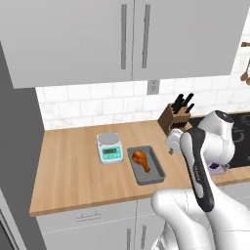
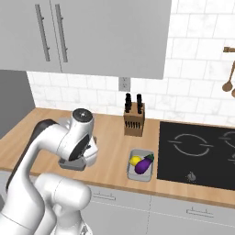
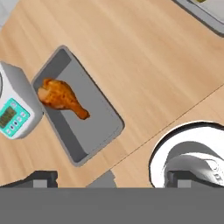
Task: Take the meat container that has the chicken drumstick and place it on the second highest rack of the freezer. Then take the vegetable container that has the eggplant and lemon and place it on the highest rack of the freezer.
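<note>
The meat container [image 1: 146, 171] is a grey tray on the wooden counter, with the orange-brown chicken drumstick [image 1: 140, 158] lying in it. In the hand view the same container [image 3: 94, 124] and drumstick [image 3: 61, 96] lie up and left of my gripper [image 3: 111, 180]. The gripper is open and empty, hovering above the counter beside the tray. In the left base view my gripper [image 1: 172, 142] hangs just right of the tray. The vegetable container [image 2: 132, 170] holds the lemon [image 2: 135, 160] and the eggplant [image 2: 145, 164]. The freezer's racks are out of view.
A kitchen scale [image 1: 109, 148] stands just left of the meat container. A knife block [image 1: 177, 117] is at the back wall. The black stove [image 2: 197, 153] lies right of the vegetable container. A tall grey panel [image 1: 14, 146] closes the counter's left end.
</note>
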Robot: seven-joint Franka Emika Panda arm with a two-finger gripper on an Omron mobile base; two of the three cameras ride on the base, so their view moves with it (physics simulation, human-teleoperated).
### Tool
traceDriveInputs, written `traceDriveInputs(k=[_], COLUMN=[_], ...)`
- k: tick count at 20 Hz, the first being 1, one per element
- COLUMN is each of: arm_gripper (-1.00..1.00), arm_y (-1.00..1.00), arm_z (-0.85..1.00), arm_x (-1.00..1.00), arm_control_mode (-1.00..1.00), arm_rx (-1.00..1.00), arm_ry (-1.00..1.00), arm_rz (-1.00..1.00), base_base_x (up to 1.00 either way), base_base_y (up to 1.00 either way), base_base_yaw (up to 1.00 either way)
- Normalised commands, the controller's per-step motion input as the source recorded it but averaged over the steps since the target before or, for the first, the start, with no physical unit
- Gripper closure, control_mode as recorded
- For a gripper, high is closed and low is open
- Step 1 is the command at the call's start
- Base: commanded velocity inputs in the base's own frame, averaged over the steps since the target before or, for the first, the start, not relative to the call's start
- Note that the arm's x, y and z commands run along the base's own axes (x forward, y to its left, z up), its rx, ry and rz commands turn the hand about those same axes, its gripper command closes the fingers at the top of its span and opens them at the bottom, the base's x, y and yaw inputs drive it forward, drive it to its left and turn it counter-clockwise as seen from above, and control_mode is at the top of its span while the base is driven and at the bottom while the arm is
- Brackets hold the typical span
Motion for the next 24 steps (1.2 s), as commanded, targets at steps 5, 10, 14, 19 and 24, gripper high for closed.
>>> traceDriveInputs(k=[5,10,14,19,24], arm_gripper=[-1.0,-1.0,-1.0,-1.0,-1.0], arm_y=[0.12,0.0,0.0,0.0,0.06], arm_z=[-0.37,-0.48,-0.29,-0.19,-0.29], arm_x=[0.01,0.01,0.2,0.22,0.12], arm_control_mode=[-1.0,-1.0,-1.0,-1.0,-1.0], arm_rx=[-0.03,0.0,0.0,0.0,0.0], arm_ry=[0.32,0.23,0.05,0.0,0.0], arm_rz=[-0.08,-0.03,0.0,0.0,-0.02], base_base_x=[0.0,0.0,0.0,0.0,0.0], base_base_y=[0.0,0.0,0.0,0.0,0.0], base_base_yaw=[0.0,0.0,0.0,0.0,0.0])
